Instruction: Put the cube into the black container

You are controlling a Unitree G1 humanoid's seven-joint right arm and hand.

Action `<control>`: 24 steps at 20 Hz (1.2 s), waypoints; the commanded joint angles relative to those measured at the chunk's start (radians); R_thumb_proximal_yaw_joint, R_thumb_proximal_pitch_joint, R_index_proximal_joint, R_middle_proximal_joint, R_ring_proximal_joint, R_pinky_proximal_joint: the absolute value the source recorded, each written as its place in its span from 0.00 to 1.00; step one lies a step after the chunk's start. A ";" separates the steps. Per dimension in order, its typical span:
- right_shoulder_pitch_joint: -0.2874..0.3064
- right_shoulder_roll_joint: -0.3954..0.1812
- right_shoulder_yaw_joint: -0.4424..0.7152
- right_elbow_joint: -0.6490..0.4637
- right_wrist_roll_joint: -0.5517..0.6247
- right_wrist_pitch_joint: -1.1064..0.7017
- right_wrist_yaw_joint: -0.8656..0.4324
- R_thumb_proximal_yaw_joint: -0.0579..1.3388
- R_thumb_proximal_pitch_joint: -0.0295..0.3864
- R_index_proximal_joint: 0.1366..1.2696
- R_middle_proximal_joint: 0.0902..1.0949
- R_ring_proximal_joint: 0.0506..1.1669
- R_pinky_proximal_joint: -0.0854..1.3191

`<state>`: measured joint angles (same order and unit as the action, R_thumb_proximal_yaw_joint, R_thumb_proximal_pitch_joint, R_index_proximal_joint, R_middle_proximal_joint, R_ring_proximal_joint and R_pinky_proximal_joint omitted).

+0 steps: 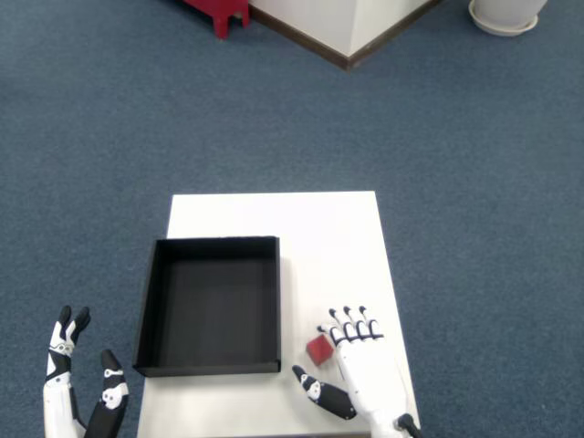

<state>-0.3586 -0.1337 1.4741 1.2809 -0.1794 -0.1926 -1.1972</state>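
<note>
While red cube [318, 349] sits on white table [328, 237], right hand [360, 374] fingers [351, 328] spread, released, cube between thumb and fingertips

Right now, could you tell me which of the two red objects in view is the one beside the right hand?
It is the small red cube on the white table, just left of the right hand. The other red object stands on the carpet far away.

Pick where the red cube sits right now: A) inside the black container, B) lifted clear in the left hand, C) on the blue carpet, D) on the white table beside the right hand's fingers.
D: the red cube rests on the white table, outside the black container, next to the right hand.
</note>
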 commanded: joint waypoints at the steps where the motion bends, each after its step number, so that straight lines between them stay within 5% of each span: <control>1: -0.027 0.000 -0.008 0.002 0.005 0.008 -0.045 0.32 0.16 0.30 0.13 0.13 0.04; 24: 0.001 0.004 -0.001 0.073 0.054 -0.005 0.061 0.33 0.19 0.35 0.14 0.13 0.04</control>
<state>-0.3374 -0.1281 1.4806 1.3545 -0.1420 -0.1900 -1.1320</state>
